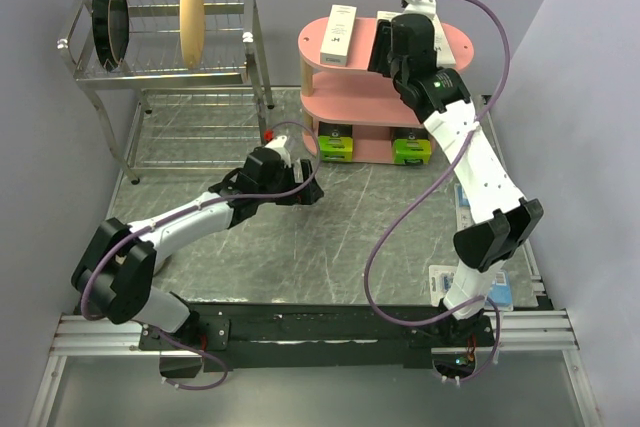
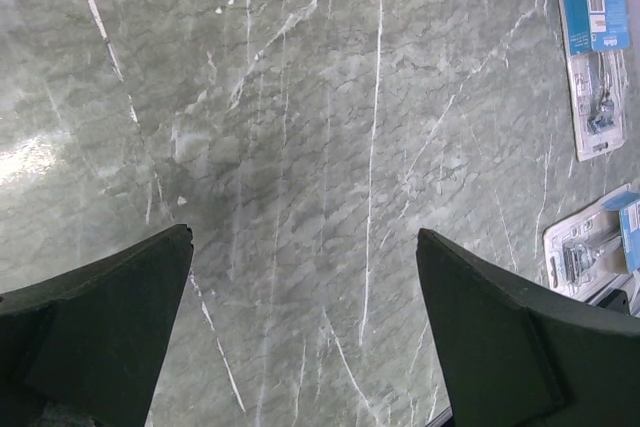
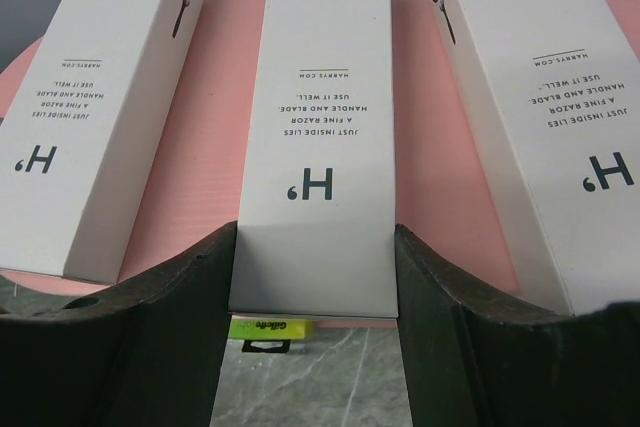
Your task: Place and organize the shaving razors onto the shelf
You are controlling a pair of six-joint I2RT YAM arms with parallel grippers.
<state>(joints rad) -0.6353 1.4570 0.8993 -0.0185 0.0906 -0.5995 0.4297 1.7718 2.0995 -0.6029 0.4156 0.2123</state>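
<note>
- Close by, near the right arm's base, two clear blister packs [image 2: 596, 67] lie flat on the gray table [image 1: 330, 237].
- The left gripper [image 2: 303, 235] hangs over a bare bit of table. Its fingers are spread wide and hold nothing.
- Farther back stands the pink shelf [image 1: 462, 47]. Two black-and-green boxes [image 1: 337, 145] sit on its bottom board.
- Up on the top board, the right gripper [image 3: 316, 232] has a finger pressed on each side of the middle white box [image 3: 320, 97].
- The other white boxes [image 3: 90, 117] sit one on each side of it, with gaps between.
</note>
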